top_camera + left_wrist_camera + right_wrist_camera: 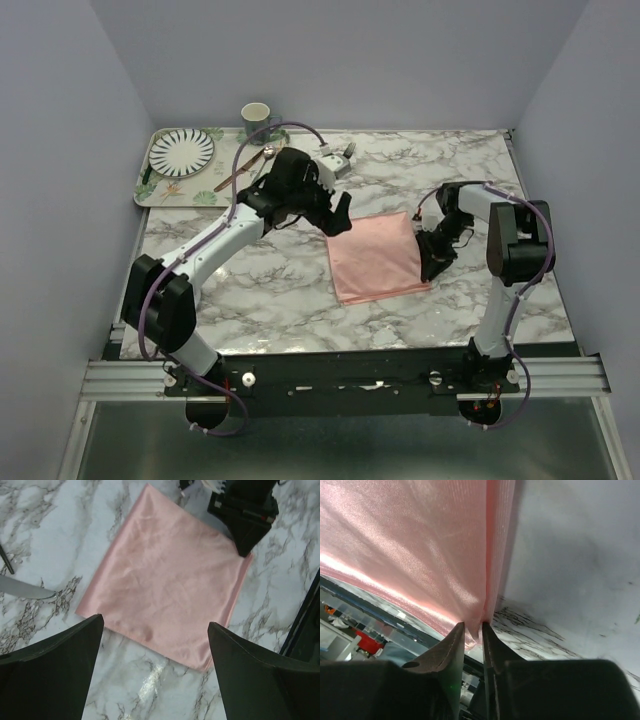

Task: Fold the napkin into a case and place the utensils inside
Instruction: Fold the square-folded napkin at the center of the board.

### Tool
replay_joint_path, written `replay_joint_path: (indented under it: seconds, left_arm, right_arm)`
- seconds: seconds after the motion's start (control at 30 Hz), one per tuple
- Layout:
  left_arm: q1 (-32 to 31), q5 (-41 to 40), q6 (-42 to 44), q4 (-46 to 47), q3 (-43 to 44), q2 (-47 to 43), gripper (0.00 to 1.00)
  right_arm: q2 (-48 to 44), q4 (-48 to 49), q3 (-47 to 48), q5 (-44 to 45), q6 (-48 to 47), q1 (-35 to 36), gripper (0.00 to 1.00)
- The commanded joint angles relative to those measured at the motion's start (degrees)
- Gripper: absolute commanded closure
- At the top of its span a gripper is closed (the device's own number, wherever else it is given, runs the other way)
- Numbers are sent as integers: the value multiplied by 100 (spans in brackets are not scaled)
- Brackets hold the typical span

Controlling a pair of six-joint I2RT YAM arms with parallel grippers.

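White marble counter [260, 290]. Leaf-print tray [190, 192] sits at the far left corner. On the tray is a round striped plate [182, 150], with a green mug [256, 122] at the tray's far right corner. Brown-handled utensil [232, 180] lies slanted across the tray's right edge, silver spoon [268, 153] just beside it.

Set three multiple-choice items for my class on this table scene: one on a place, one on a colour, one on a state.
1. Where is the striped plate? A. on the tray B. on the napkin C. in a gripper
2. What colour is the napkin? A. green B. pink C. white
3. How is the left gripper? A. shut on the napkin B. shut on nothing C. open
Answers: 1 A, it sits on the tray at the far left. 2 B, the cloth is salmon pink. 3 C, its fingers stand wide apart above the napkin.
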Motion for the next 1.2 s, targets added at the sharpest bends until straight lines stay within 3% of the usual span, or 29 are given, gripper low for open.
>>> replay_joint_path:
  seconds: [0.0, 0.13, 0.23, 0.47, 0.63, 0.67, 0.7, 0.77, 0.8, 0.93, 1.0, 1.07, 1.1, 1.17]
  left_arm:
    - [784, 730, -1508, 1310, -409, -197, 1]
    - [855, 724, -1529, 2777, -1120, -802, 1]
    - [908, 882, -1440, 3026, -1324, -970, 1]
    - [1031, 1296, -948, 2965, -1237, -874, 1]
    - [1048, 1084, -1079, 2017, -595, -418, 1]
    - [1066, 1198, -1079, 2042, -586, -408, 1]
    - [1066, 1234, -1123, 2129, -681, -425, 1]
    - [1075, 1330, -1220, 2875, -1023, -601, 1]
    - [1075, 1296, -1246, 2929, -1034, -627, 1]
    - [1188, 1313, -1667, 2387, -595, -392, 1]
    - [1259, 1750, -1642, 2166, -60, -242, 1]
    - [1295, 2096, -1493, 1963, 466, -101, 1]
    - [1277, 1965, -1519, 1998, 556, -92, 1]
    - [1295, 1544, -1458, 2060, 915, -4, 1]
  right_arm:
    - [113, 53, -115, -91, -111, -30, 77]
    - [51, 123, -194, -12, -173, -30, 81]
    - [16, 149, -299, -20, -226, -30, 83]
    - [-46, 185, -563, -91, -314, -21, 93]
    - [-142, 193, -669, -126, -349, -30, 94]
    - [-151, 176, -669, -117, -349, -21, 91]
    - [-177, 167, -626, -117, -349, -30, 80]
    - [-256, 44, -547, -143, -366, -30, 72]
    - [-326, 0, -503, -169, -384, -39, 61]
    - [-870, -298, -38, -328, -594, -100, 28]
    - [-1257, -334, 226, -398, -709, -127, 15]
    - [-1503, -256, 707, -495, -876, -153, 9]
    - [-1774, -151, 859, -556, -885, -153, 3]
    - [-1987, 210, 1210, -862, -911, -144, 0]
